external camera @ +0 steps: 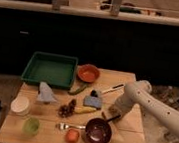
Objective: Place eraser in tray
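The green tray (pixel 49 69) lies at the table's back left. The eraser (pixel 109 115), a small tan block with a dark top, sits on the table just above the maroon bowl (pixel 98 131) at the front right. My gripper (pixel 113 111) is low over the table right at the eraser and partly hides it. The white arm (pixel 144 102) reaches in from the right. I cannot tell whether the gripper holds the eraser.
An orange bowl (pixel 88 73) stands right of the tray. A blue-grey flat piece with a dark knob (pixel 92 101), a grey cloth (pixel 45 94), grapes (pixel 67 108), a fork (pixel 64 126), an orange fruit (pixel 73 136), a green cup (pixel 31 125) and a white cup (pixel 20 105) lie across the table.
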Robot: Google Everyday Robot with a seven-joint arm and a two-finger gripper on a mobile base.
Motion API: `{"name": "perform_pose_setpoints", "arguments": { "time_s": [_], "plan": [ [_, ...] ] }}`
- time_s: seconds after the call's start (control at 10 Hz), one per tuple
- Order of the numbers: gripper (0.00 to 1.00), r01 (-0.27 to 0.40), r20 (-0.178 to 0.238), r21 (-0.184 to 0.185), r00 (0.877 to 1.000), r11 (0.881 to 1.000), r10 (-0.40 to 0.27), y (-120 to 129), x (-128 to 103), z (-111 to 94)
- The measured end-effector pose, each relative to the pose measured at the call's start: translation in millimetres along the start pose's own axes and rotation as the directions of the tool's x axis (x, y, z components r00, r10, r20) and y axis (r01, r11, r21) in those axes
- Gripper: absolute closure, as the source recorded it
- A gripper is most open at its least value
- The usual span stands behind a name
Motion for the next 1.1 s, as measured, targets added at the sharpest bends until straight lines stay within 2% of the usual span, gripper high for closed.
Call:
{"name": "perform_pose_setpoints", "arguments": {
  "time_s": [0.2, 1.1],
  "plan": [
    [0.98, 0.001, -0.002, -0.001, 1.0, 1.0, -0.001, -2, 3, -1],
    [1.0, 0.018, -0.023, -0.014, 1.0, 1.0, -0.019, -18, 16, -29]
  ]
}}
